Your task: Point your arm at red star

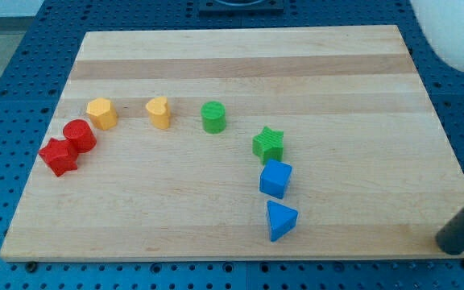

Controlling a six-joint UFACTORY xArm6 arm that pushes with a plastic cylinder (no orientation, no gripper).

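The red star lies at the board's left edge, touching a red cylinder just up and right of it. My rod enters at the view's bottom right; my tip rests near the board's bottom right corner, far right of the red star and well right of the blue blocks. It touches no block.
A yellow hexagon-like block, a yellow heart and a green cylinder form a row. A green star, a blue cube and a blue triangle descend at centre right. The wooden board lies on a blue mat.
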